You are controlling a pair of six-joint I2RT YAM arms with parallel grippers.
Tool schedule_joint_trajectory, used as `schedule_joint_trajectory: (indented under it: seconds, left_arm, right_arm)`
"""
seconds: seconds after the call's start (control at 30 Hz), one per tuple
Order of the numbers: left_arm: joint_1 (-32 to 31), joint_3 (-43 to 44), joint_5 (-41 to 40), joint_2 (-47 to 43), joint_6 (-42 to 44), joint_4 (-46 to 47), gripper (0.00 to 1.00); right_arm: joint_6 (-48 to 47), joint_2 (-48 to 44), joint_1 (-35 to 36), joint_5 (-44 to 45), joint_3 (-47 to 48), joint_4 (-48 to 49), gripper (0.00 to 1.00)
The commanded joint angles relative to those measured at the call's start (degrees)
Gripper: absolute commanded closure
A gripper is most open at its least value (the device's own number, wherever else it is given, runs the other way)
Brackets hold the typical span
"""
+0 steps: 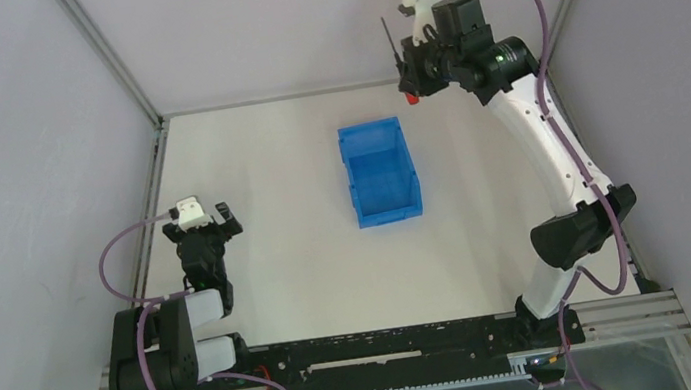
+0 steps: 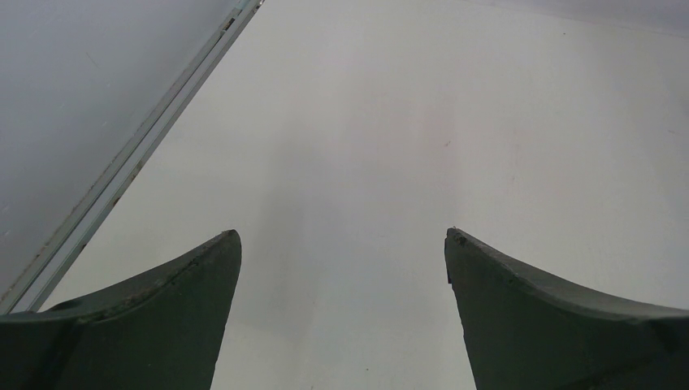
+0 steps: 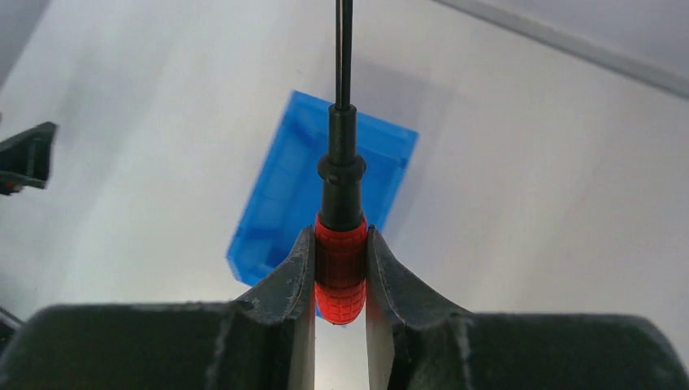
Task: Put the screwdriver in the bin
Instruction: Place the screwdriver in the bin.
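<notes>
Screwdriver (image 3: 341, 272): red handle clamped between right gripper (image 3: 341, 241) fingers, black shaft sticking out past the tips. It is held up in the air, with the blue bin (image 1: 352, 176) below, off to the left, not touching. Left gripper (image 2: 343, 244) jaws apart, holding nothing, over the table (image 2: 366, 122).

Here's the white-shelled, black-jointed right arm (image 1: 549, 143), with a mauve cable (image 1: 540, 18) looping along it and a green light (image 1: 502, 55) glowing near the wrist. The left arm (image 1: 205, 309) wears the same livery: chunky black joints, white links and another mauve loop (image 1: 106, 262). The left end effector (image 2: 341, 240) shows dark grey, curved, wedge-shaped fingers (image 2: 162, 317). The right end effector (image 3: 340, 244) matches, with scuffed edges.
</notes>
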Motion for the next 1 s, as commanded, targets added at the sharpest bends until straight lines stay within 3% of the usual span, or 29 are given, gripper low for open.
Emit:
schedule_joint_trajectory:
  seconds: [0.0,0.27,0.5,0.97]
  left_arm:
    - [-0.5,2.4,-0.3,-0.9,0.8,2.0,0.00]
    - [-0.5,2.5,-0.2,-0.9,0.9,2.0,0.00]
    - [-0.5,2.5,-0.3,-0.9,0.8,2.0,0.00]
    - [-0.5,2.4,-0.3,-0.9,0.9,2.0,0.00]
  right_arm:
    - [-2.7,1.3,4.6,0.4,6.0,1.7,0.97]
    - [-2.3,4.2,10.1,4.1,5.9,3.1,0.97]
    - [0.4,7.6,14.0,11.8,0.6,1.8,0.96]
    - [2.2,12.0,15.6,13.4,-13.2,5.1,0.96]
